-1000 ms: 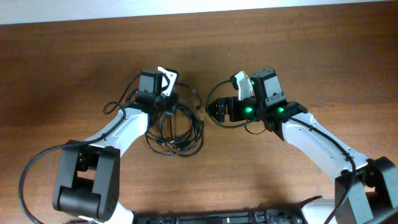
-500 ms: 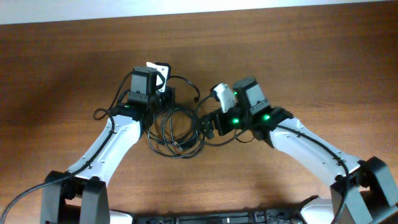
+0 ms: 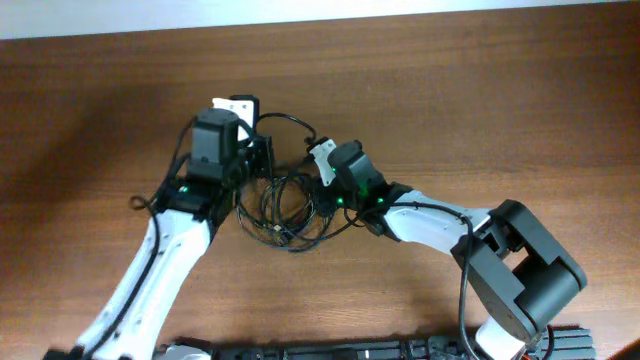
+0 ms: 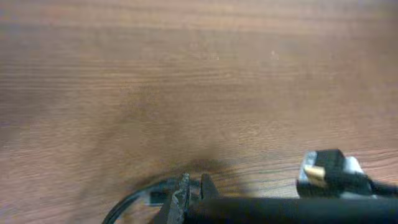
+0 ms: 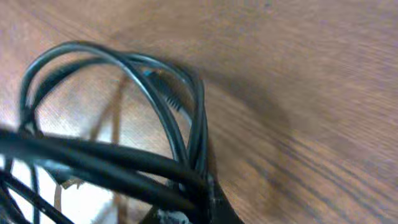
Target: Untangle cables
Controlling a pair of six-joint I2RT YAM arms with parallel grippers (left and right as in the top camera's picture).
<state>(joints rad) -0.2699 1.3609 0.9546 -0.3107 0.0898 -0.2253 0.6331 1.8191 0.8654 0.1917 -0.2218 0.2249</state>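
Observation:
The cables (image 3: pixel 285 215) lie as a tangle of thin black loops at the table's middle, with one loop arching up behind (image 3: pixel 292 119). My left gripper (image 3: pixel 258 160) sits at the clump's upper left edge. In the left wrist view it (image 4: pixel 191 190) is shut on a cable (image 4: pixel 134 202) that runs off left, and a plug end (image 4: pixel 326 173) lies to its right. My right gripper (image 3: pixel 322 203) is at the clump's right side. In the right wrist view it (image 5: pixel 202 199) is shut on several strands, with the cable loops (image 5: pixel 155 93) fanning out above.
The wooden table (image 3: pixel 500 90) runs to a pale strip along the far edge (image 3: pixel 400 8). Thicker black arm wires hang beside my left arm (image 3: pixel 160 195) and right arm (image 3: pixel 462 290). Both arms reach in close together at the clump.
My right gripper moved left into the clump and went from open to shut on strands. The left gripper drifted left and away, still shut.

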